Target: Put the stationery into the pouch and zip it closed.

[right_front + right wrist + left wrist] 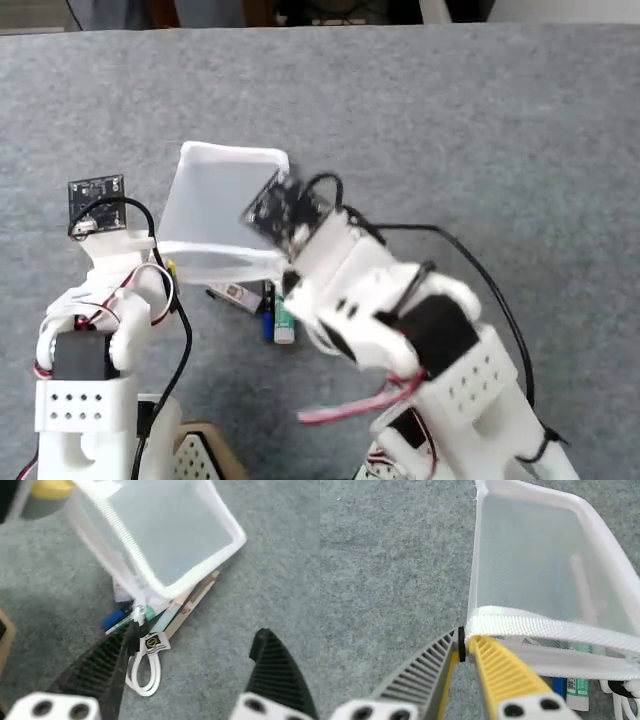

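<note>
On grey mat (500, 120), translucent white pouch (215, 210), L claw (462, 642) pinching its rim, R claw (197, 635) spread wide.

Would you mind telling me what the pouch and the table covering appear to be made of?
The pouch looks like thin translucent white mesh or plastic sheet with a matte finish: shapes behind it show dimly through its wall. Its rim seems to be woven tape, with visible ribbing. The table covering looks like grey felt or short carpet: fuzzy, mottled, no shine.
</note>
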Tool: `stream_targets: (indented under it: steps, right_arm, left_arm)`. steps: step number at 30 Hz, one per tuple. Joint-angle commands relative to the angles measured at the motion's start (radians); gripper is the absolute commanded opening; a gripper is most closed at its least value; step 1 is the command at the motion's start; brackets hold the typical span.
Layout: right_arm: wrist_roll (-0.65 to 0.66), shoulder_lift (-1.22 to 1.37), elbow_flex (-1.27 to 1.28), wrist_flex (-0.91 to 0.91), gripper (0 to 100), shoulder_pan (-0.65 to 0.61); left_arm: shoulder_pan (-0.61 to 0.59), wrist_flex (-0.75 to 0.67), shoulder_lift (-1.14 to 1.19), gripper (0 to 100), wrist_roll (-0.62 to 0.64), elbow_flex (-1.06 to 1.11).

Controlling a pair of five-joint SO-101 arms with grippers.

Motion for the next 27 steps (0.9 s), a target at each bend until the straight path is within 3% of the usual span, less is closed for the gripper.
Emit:
stream_targets:
  steps: [1,6,15,27]
  right_arm:
    - [0.009,-0.09,0.03,0.021,37.1,-0.046]
    - [0.009,-0.148,0.16,-0.052,37.4,-0.048]
    - [0.107,-0.064,0.401,-0.397,37.2,-0.046]
    - [0.115,0.222,0.36,-0.647,37.1,0.009]
  left_arm:
    - [0.008,0.002,0.002,3,0.003,-0.045]
    - [0.008,0.008,0.002,3,0.003,-0.047]
    - [0.081,0.104,0.003,3,-0.003,-0.156]
    - [0.079,0.127,0.193,3,-0.005,-0.216]
